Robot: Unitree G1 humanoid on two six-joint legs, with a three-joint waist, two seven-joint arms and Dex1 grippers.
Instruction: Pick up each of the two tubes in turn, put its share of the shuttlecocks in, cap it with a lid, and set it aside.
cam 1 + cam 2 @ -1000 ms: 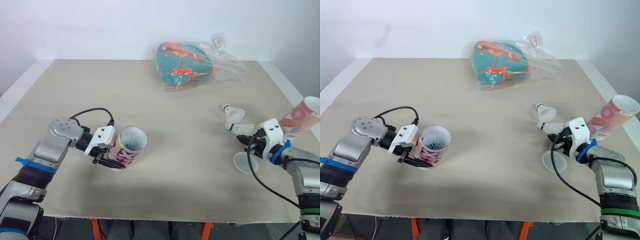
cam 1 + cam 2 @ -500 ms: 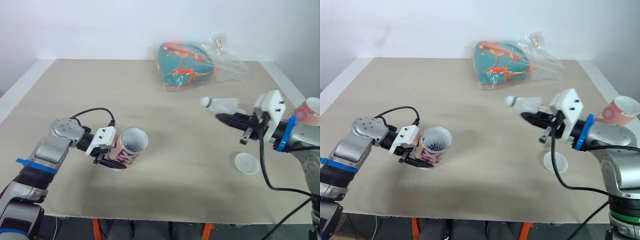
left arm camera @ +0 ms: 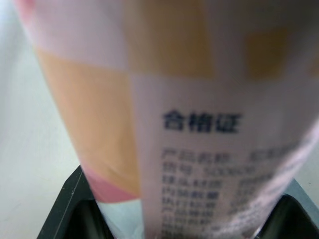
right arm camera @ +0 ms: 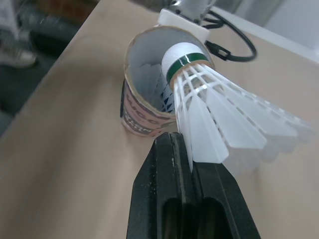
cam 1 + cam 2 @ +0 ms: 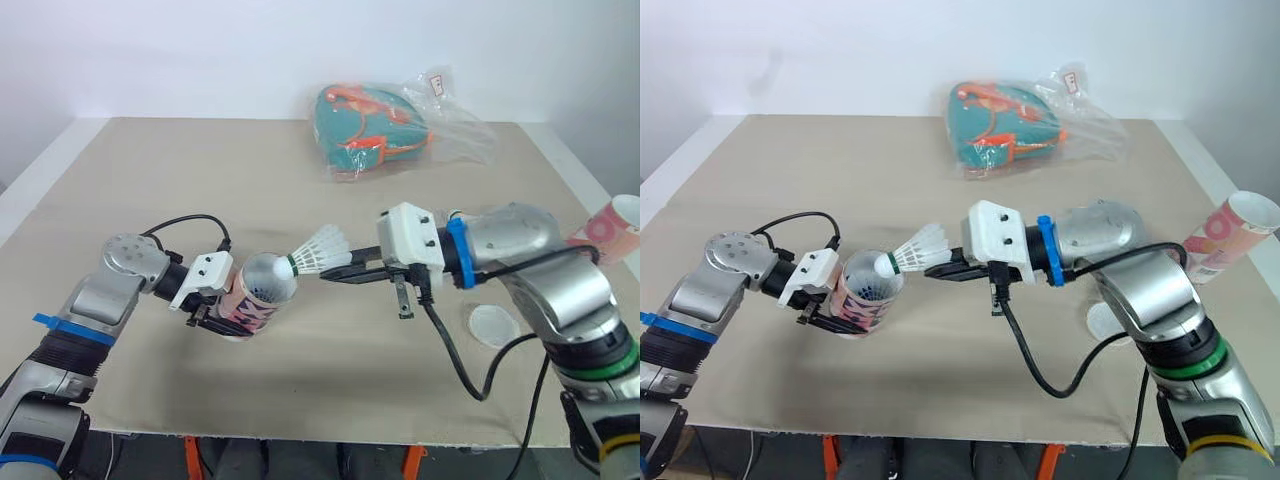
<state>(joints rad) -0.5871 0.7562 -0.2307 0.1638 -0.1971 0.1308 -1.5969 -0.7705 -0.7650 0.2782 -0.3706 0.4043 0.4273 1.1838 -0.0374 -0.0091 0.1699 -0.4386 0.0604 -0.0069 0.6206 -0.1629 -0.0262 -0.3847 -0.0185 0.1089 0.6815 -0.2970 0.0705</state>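
Currently in hand: loading the first of the two tubes; I judge that the shuttlecock (image 5: 318, 252) is about to go into the held tube (image 5: 258, 293), cork first.
Held tube: pink patterned cardboard at 8 o'clock on the bench (image 5: 180, 180), tipped so its open mouth faces up and toward 3 o'clock. Whether its base touches the bench I cannot tell.
Left fingers (image 5: 218, 322): clamped on the tube's lower body, one on each side.
Shuttlecock: white feathers, with a green band around the cork. It hangs in the air near the bench centre, its cork pointing to 9 o'clock just at the tube's rim, not yet inside.
Right fingers (image 4: 179, 164): pressed narrow together, pinching the feather skirt from beneath.
Inside the tube: something dark blue sits low down; what it is I cannot tell.
Second tube (image 5: 612, 225): at 3 o'clock by the bench edge, tilted, mouth open, no lid on it.
Lid (image 5: 492, 325): a pale round disc lying flat at 4 o'clock, apart from both tubes.
Bag (image 5: 375, 130): clear plastic around a teal and orange item at 12 o'clock, well apart from the work.
Next move: likely calls for centring the cork on the tube's mouth, pushing toward 9 o'clock, and letting go once the skirt is inside, with the left fingers keeping the tube steady.
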